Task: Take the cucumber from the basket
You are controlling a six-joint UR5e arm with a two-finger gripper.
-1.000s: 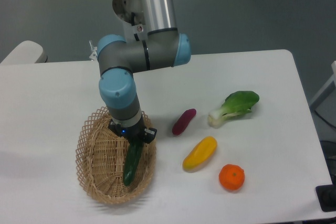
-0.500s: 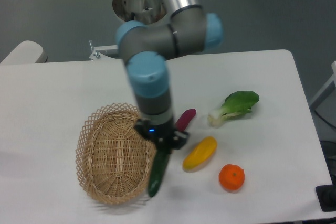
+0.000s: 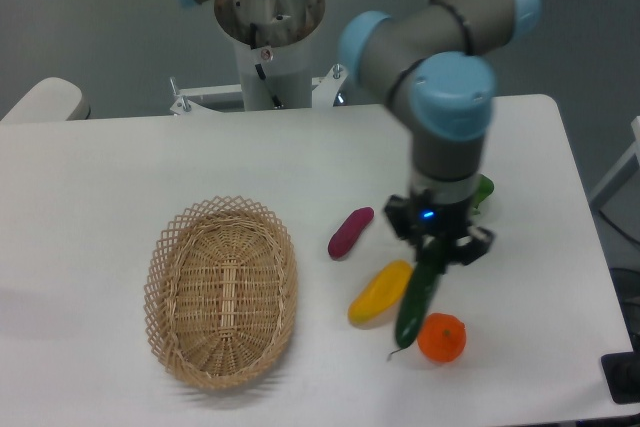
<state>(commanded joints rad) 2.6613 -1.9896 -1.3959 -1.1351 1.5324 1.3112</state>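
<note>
The dark green cucumber (image 3: 415, 302) hangs from my gripper (image 3: 436, 250), which is shut on its upper end. It is tilted, its lower tip near the orange. It sits over the table between the yellow vegetable and the orange, well right of the basket. The tan wicker basket (image 3: 170, 257) lies at the left of the table with nothing in it.
A yellow vegetable (image 3: 378, 293) lies just left of the cucumber. An orange (image 3: 442, 338) sits below its tip. A purple vegetable (image 3: 350, 232) lies further left. The bok choy (image 3: 484, 188) is mostly hidden behind my arm.
My gripper has carried the cucumber out of the basket and rightwards across the table, past the yellow vegetable. The basket now holds nothing.
</note>
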